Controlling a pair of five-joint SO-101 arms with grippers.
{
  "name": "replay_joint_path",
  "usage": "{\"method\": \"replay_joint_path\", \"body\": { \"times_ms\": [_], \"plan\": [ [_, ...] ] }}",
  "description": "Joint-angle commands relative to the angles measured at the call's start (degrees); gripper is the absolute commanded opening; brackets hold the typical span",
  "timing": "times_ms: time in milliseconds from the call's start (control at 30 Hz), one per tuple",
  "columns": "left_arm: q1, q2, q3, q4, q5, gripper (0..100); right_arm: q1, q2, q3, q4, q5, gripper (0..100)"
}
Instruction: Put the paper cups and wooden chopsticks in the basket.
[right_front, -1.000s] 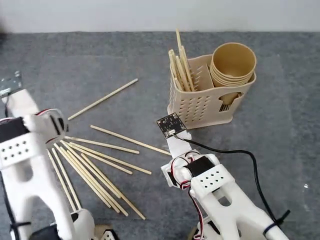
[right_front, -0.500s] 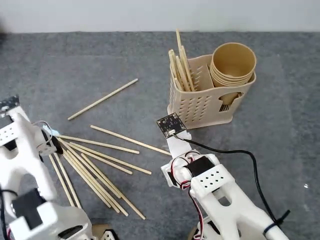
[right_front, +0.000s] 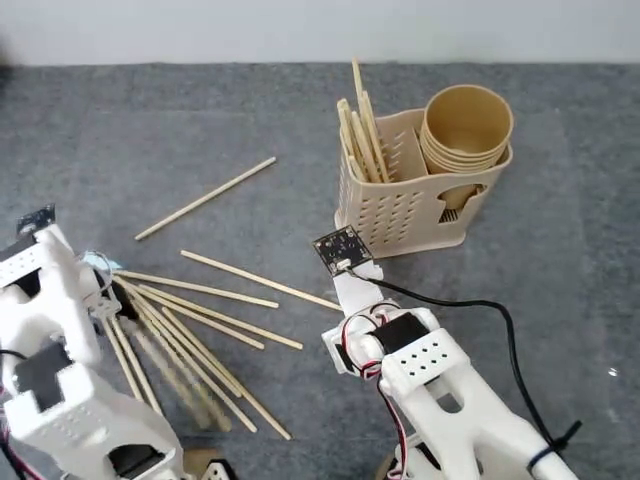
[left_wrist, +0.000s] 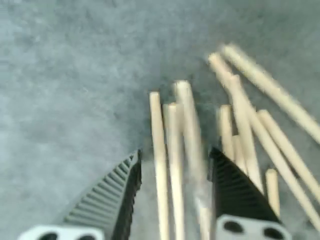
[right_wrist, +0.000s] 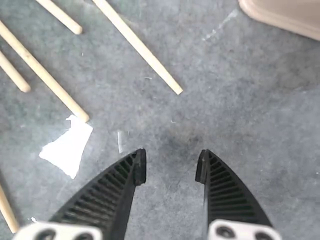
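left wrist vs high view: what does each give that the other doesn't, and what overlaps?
Left wrist: a close look at the left gripper, fingers open and straddling the ends of a few loose chopsticks, not yet closed on them.
High view: the basket, with paper cups stacked in one compartment and upright chopsticks in another; a lone chopstick lying apart; the right arm near the basket.
Both: the loose chopsticks fanned on the grey mat.
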Motion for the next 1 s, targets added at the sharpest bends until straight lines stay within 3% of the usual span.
{"method": "replay_joint_path", "body": {
  "times_ms": [0,200,533,833,967],
  "plan": [
    [0.18,2.11,0.31,-2.9,-0.44,19,0.4,-1.19,-0.09,0.31,0.7,18.2],
    [0.18,3.16,0.22,-4.92,-0.44,2,0.4,-1.19,-0.09,0.31,0.7,18.2],
    [0.7,2.99,0.31,-4.92,0.26,1,0.4,-1.19,-0.09,0.31,0.7,18.2],
    [7.56,2.9,-5.58,-4.57,11.25,1,0.4,-1.19,-0.09,0.31,0.7,18.2],
    [10.64,2.9,-11.3,0.7,13.71,1,0.4,-1.27,0.53,-0.04,0.7,18.2]
  ]
}}
